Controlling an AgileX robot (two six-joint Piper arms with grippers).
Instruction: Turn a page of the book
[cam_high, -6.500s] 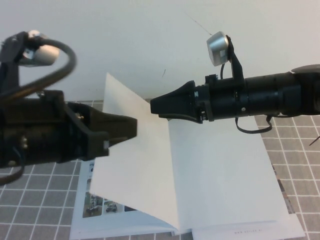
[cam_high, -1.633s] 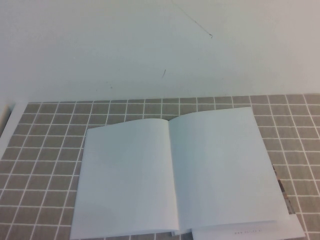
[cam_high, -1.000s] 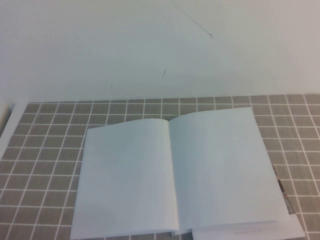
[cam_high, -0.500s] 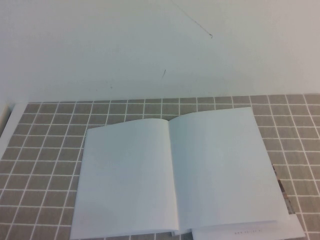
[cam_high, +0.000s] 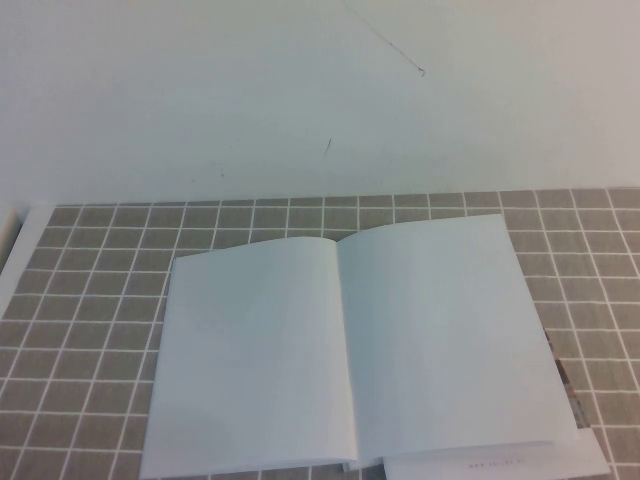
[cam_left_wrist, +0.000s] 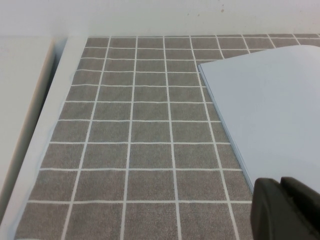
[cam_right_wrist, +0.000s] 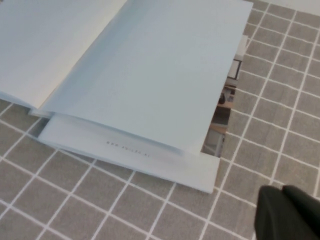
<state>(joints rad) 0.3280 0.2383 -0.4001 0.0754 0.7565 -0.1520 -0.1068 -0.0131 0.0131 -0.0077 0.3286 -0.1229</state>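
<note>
On the tiled worktop (cam_high: 90, 300) the book (cam_high: 350, 350) lies open flat, page (cam_high: 250, 350) settled blank-side up, left gripper (cam_left_wrist: 286, 207) and right gripper (cam_right_wrist: 287, 212) clenched and clear, so keep both away and avoid snagging paper.

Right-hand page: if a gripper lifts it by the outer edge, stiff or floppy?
Probably floppy: the right-hand page is one thin leaf, bowed near the spine. It looks smooth, so pads may slip. The book lies flat on the tiled mat. Left gripper and right gripper are off the pages.
</note>
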